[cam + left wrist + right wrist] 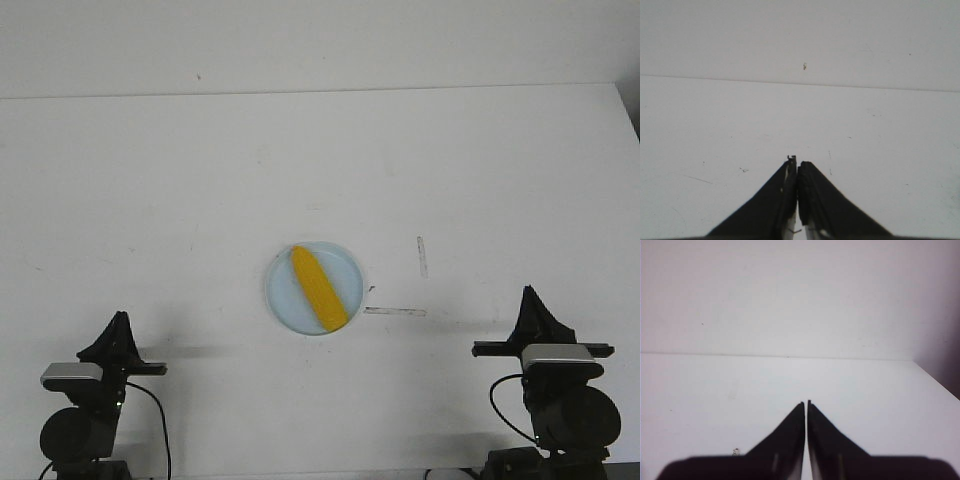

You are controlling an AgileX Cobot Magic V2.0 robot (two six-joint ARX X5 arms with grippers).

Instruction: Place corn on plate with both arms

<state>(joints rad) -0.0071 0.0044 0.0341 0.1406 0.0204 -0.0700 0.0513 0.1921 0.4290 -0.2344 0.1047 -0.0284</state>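
Now you have the white table (150,200) bare around the plate (283,305) at centre, the corn (319,288) lying diagonally inside it. Your left gripper (120,318) and right gripper (529,293) sit pressed closed, empty, well apart from it.

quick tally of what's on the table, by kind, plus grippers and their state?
Corn: 1, corn lying on the plate
Plate: 1, plate
Grippers: 2, left gripper and right gripper, both shut and holding nothing
Total: 4
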